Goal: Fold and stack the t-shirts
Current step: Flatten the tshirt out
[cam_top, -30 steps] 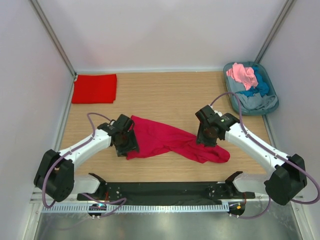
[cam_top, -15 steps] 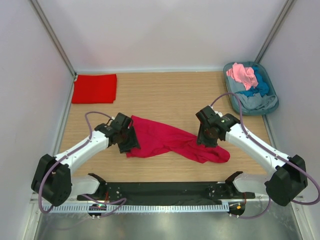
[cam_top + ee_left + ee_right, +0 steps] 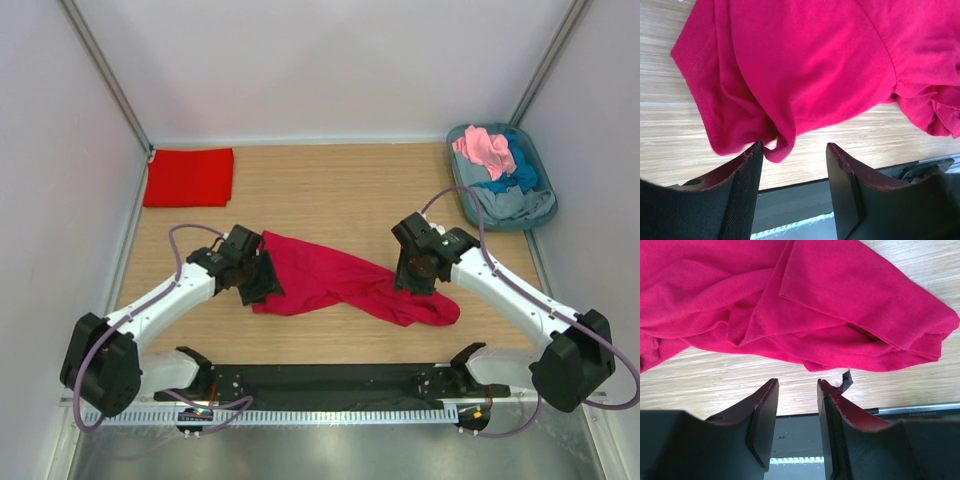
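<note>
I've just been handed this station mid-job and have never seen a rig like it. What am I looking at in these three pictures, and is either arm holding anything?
You are looking at two robot arms bolted to the near edge of a wooden table. The wide picture looks down from above and behind them. The other two pictures come from a camera on each wrist, looking out past that arm's own fingers.

A crumpled crimson t-shirt lies between the arms. A folded red t-shirt sits in the far left corner. A tub at the far right holds a pink shirt, a blue shirt and a grey shirt.

The left fingers stand open, with the crimson shirt's edge right at their tips. The right fingers are open too, just short of its other end. Neither arm is holding anything.
</note>
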Available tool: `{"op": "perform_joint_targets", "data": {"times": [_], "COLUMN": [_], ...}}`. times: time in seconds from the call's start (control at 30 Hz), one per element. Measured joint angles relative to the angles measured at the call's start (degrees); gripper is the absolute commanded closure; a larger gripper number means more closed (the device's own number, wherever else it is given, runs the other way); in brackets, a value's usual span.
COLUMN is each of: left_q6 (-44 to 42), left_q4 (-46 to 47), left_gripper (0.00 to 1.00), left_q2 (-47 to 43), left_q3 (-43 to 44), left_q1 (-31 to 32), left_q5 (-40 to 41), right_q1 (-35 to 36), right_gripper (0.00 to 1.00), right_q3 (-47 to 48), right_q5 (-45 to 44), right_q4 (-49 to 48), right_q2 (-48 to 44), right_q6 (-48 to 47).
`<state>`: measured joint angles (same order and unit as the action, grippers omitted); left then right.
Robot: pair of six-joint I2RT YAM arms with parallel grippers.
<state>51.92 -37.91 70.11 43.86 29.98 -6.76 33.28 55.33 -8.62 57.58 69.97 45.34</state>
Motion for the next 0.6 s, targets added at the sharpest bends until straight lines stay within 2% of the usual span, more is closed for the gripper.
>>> {"op": "perform_joint_targets", "data": {"times": [0.33,0.6], "left_q6": [0.9,1.7], "left_q4": [1.6,2.5], "left_gripper": [0.46,0.49], "left_q2": [-3.3,-1.7], "left_q3": [-1.0,-3.0], "left_q1": [0.0,0.0], "left_q5": [-2.4,-2.8], "right_q1": [0.0,0.0], "right_gripper": [0.57,0.57], "right_q3": [-0.3,-0.4], "right_q5": [0.0,0.0], "right_q4": [0.0,-0.1], "right_q2": [0.0,0.0], "right_q6": [0.0,0.0]}}
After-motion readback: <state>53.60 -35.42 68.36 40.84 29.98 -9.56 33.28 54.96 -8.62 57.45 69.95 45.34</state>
